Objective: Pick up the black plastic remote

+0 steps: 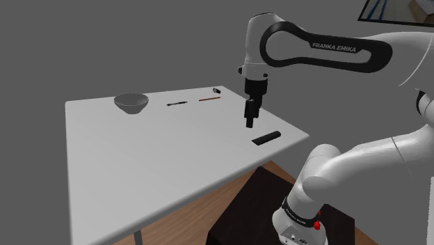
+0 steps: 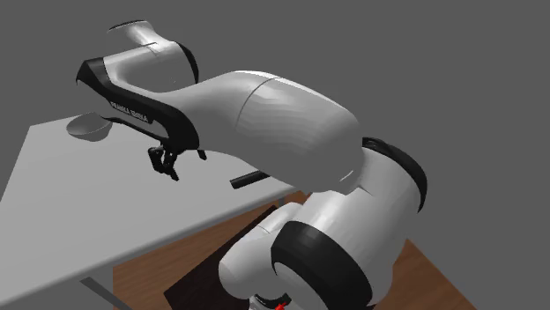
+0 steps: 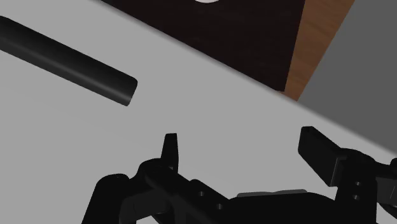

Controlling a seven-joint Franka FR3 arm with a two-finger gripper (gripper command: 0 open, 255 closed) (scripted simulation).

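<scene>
A pale grey counter is carried on a thin leg and is set before plain grey walls. Below its near edge a floor of brown wood planks is seen. At the shoulder view's upper right a bright framed panel is cut off; whether it is a window cannot be told. The scene is evenly lit.

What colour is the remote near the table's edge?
The remote is black, clearest in the wrist view.
</scene>
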